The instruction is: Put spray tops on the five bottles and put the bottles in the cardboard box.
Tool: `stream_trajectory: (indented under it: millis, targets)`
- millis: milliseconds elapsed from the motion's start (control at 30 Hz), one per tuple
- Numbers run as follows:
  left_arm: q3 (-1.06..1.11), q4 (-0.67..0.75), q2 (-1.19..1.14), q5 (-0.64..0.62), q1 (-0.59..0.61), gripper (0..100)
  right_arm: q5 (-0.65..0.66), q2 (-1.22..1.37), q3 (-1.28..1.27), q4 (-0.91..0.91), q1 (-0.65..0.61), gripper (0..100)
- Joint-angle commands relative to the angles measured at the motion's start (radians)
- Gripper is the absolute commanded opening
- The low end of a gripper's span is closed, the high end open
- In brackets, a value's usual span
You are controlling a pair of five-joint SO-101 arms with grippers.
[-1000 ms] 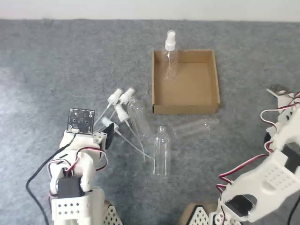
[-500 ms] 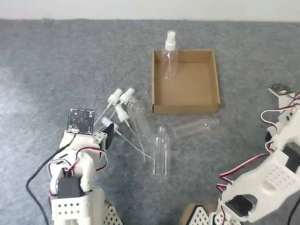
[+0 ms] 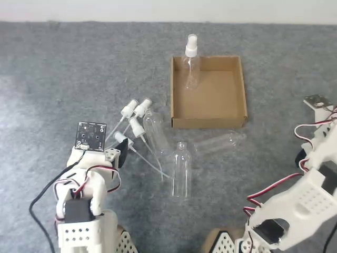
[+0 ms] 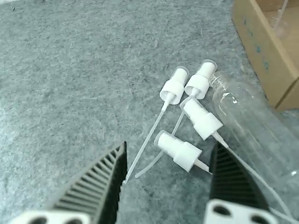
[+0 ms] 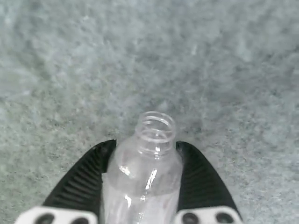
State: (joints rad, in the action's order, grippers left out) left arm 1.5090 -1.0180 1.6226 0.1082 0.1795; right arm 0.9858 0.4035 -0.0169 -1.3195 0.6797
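In the right wrist view my right gripper [image 5: 145, 145] is shut on a clear bottle [image 5: 145, 172] with an open neck and no spray top, held over grey carpet. My left gripper [image 4: 169, 149] stands open low over several white spray tops [image 4: 180, 151] with long thin tubes, one of them lying between its fingers. In the high view these spray tops [image 3: 131, 122] lie left of the cardboard box [image 3: 173, 89]. Three uncapped clear bottles [image 3: 181, 168] lie in front of the box. A bottle with a spray top [image 3: 190, 63] leans in the box's far left corner.
Grey carpet covers the table [image 3: 63, 68], with wide free room at the left and back. The right arm [image 3: 316, 142] stands at the right edge with red and white wires. The left arm's base [image 3: 84, 221] is at the front left.
The right arm's upper end has drifted slightly to the right in the high view. The left arm, the bottles and the spray tops have not moved.
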Motion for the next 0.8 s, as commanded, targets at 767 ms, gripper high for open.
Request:
stream_trajectory:
  millis: [767]
  targets:
    - [-0.341,-0.072,-0.342,0.137,-0.002,26,-0.186,-0.820,-0.809,0.162,-0.234,0.6]
